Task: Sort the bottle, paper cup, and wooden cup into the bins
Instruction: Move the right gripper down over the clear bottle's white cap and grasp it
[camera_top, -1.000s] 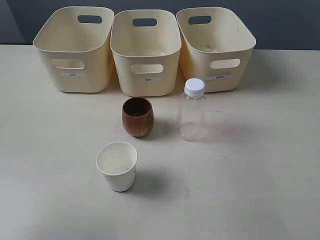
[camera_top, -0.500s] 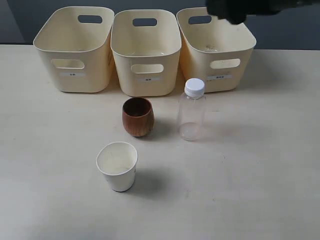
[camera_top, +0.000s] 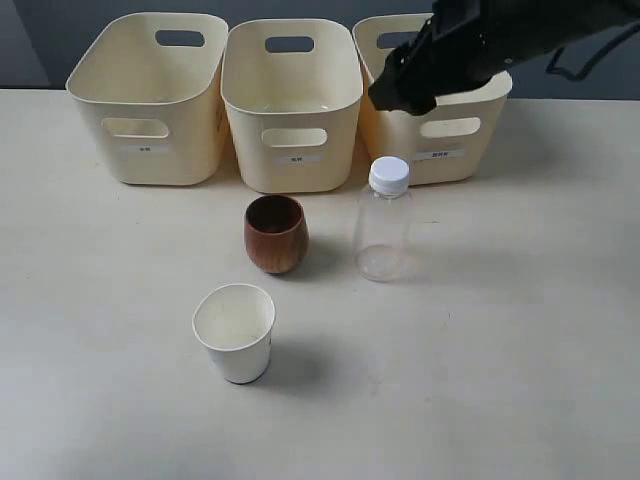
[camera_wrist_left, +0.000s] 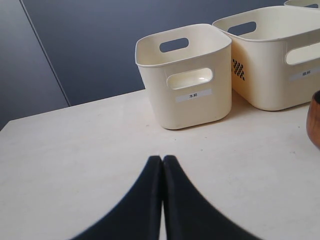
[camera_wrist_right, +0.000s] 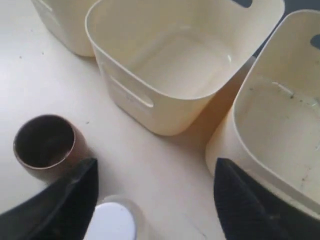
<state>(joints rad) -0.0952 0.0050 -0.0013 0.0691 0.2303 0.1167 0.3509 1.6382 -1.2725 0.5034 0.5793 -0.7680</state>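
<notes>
Cream tabletop (camera_top: 520, 330), bottle (camera_top: 384, 218) just below open right tool (camera_top: 402, 92)

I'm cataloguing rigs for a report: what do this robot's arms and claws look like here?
Everything visible is matte black. The left claw shows two smooth, curved, blade-like fingers tapering to tips. The right claw has the same broad, dark, tapered fingers. In the exterior view, the right arm is a bulky black housing with a thin black cable looping beside it. No markings show.

Bottle (camera_top: 384, 219), wooden cup (camera_top: 276, 233), paper cup (camera_top: 235, 332) upright before 3 bins (camera_top: 292, 105).
</notes>
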